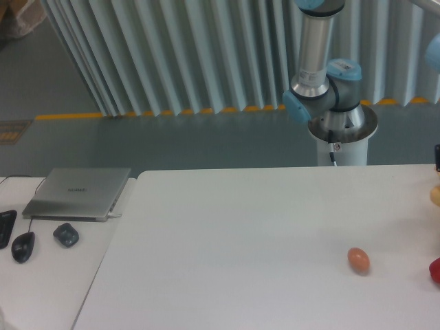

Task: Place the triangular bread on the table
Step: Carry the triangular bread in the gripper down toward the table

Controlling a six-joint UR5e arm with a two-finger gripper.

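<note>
A pale tan sliver at the right edge of the frame looks like the triangular bread, high above the white table; most of it is cut off. Directly over it a dark piece of my gripper pokes into view. The frame edge hides the fingers, so I cannot tell whether they hold the bread. The arm's base stands behind the table's far edge, and a blue joint shows at the upper right.
A small orange-brown egg lies on the table at the right. A red item sits at the right edge. On the smaller desk at the left are a laptop and two mice.
</note>
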